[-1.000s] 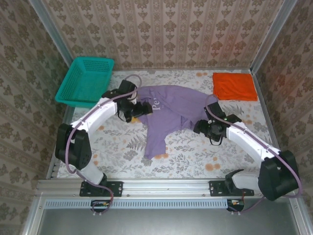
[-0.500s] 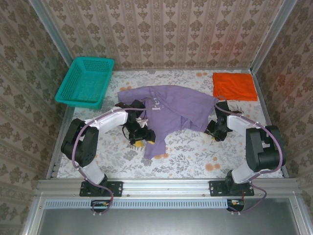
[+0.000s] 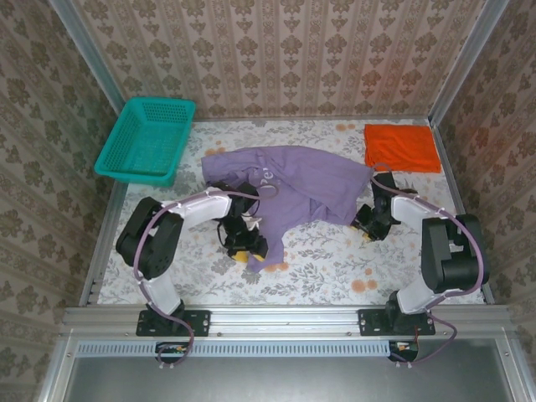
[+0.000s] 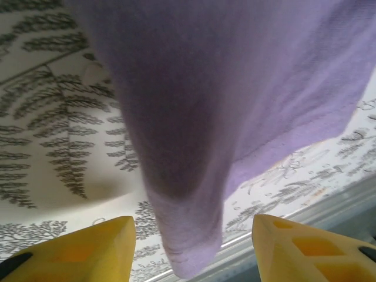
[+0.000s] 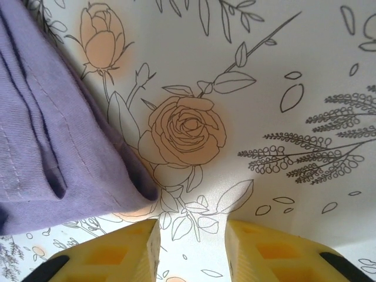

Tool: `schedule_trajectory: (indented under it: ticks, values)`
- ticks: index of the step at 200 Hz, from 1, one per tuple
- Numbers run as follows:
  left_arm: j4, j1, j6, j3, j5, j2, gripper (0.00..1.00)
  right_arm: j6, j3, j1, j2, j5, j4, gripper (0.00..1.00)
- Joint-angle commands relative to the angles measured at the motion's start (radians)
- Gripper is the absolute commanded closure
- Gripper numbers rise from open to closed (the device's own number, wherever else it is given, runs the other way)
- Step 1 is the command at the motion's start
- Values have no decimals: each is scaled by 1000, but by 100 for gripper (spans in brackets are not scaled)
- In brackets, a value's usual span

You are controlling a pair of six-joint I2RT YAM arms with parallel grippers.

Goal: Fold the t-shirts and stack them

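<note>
Purple tee (image 3: 293,180) lies crumpled and only partly spread at mid tabletop (image 3: 327,251). Orange tee (image 3: 400,147) rests as a folded rectangle at the far right corner, near the purple tee's right sleeve. Left tool (image 4: 192,218) stands open at the tee's near hem, with a bunched fold of cloth between its fingers, touched by neither. Right tool (image 5: 191,226) is open too, though narrower, over bare tabletop; the tee's right edge lies just beside one finger, not between the two. Likely faults: closing where it stands, the right tool may shut on nothing or nip only the corner, so that one side alone is carried and the cloth twists. The left tool may take several layers of the bunch at once, which would set a skewed crease. A sideways drag could also nudge the orange tee out of square. Basket (image 3: 144,138), teal mesh, stands at the far left corner with nothing visible inside; both tees lie outside it.
</note>
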Motion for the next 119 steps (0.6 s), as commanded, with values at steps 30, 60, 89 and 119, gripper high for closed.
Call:
schedule_trajectory:
  ticks: [30,60,89,119]
  values:
    - [-8,-21,14,23,-55,30,51,34,-47,-3,-84,-15,199,67]
    - [28,-23,-2,13,-51,27,74,23,-82,-7,-129,14,203,66]
    - [10,-23,11,53,-73,15,98,23,-70,-9,-49,2,205,65]
    - [-78,-22,54,138,-191,-51,100,29,-60,-8,8,-8,224,65]
